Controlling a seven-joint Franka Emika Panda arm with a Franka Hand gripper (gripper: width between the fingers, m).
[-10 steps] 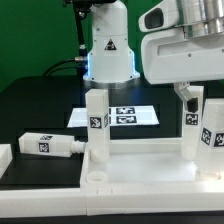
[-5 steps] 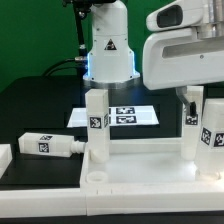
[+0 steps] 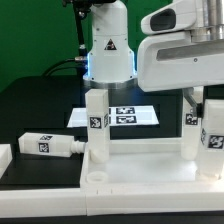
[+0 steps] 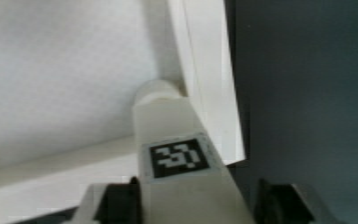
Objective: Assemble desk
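Evidently the tool [image 4: 197,205] straddles an upright leg [image 4: 179,130] (tagged); clamped or not, cannot tell.

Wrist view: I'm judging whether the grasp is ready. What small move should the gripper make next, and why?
Probably close on the desk leg: it sits centred in the gripper, whose fingers flank it closely, but firm contact is not clear. The leg stands in the desk top's corner.

White arm [image 3: 180,55] low, pincer [image 4: 194,200] straight downward, jaws partly apart.
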